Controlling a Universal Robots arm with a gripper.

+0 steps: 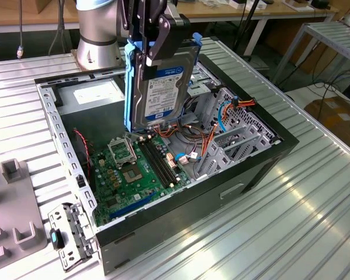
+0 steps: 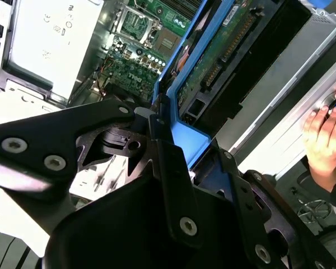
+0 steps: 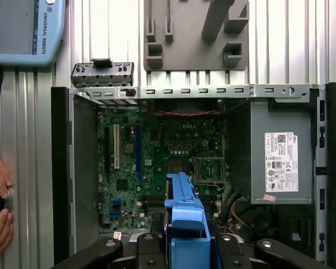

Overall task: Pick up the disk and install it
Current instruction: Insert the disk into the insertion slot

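Black gripper [image 1: 156,42] downward, clamping upright disk [image 1: 161,96]

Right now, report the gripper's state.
Gripper: shut on the disk, which hangs upright over the open case.

A ribbed silver aluminium-profile tabletop [image 1: 268,221] is spread across most of the exterior view, and bright overhead light is reflected along its grooves at the lower right. A long light-wooden workbench [image 1: 221,14] is seen along the top edge. A grey metal-frame side table [image 1: 332,34] is set at the upper right, over a dark floor [image 1: 303,79], and a brown cardboard box [image 1: 338,114] is seen at the right edge.
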